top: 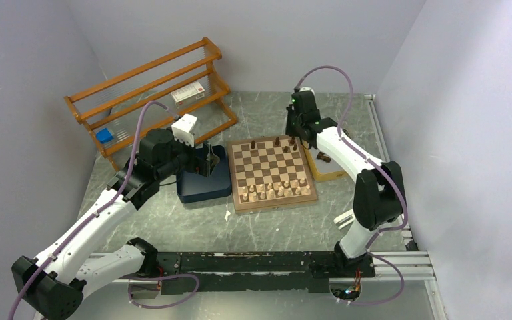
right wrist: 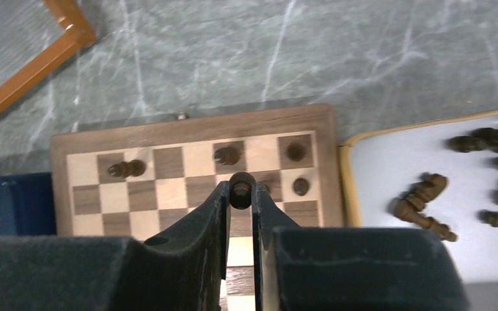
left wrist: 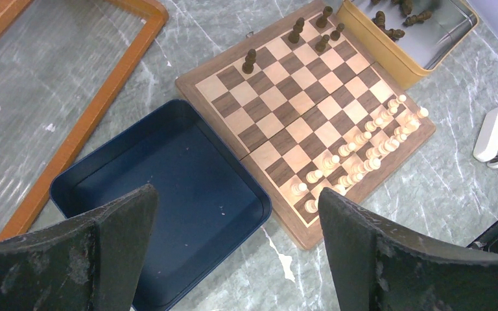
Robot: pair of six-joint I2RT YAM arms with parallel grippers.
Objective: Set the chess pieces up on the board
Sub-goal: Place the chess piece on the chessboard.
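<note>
The board (top: 277, 205) lies mid-table, with a few dark chess pieces (top: 277, 141) upright on its far rows. My right gripper (right wrist: 240, 194) is shut on one dark chess piece (right wrist: 240, 188), held above the board's (right wrist: 188, 123) far right squares, beside standing pieces (right wrist: 227, 155). More dark pieces (right wrist: 425, 207) lie loose in a yellow tray (right wrist: 349, 188) right of the board. My left gripper (left wrist: 237, 194) is open and holds nothing. It hangs over the dark blue tray (left wrist: 168, 181), left of the board (left wrist: 188, 87).
Pale cream pieces (top: 277, 190) fill the board's two near rows. An orange wooden rack (top: 153, 87) stands at the back left. A white stapler-like object (top: 343, 220) lies near the right arm's base. A small white scrap (top: 227, 215) is on the table by the blue tray (top: 203, 190).
</note>
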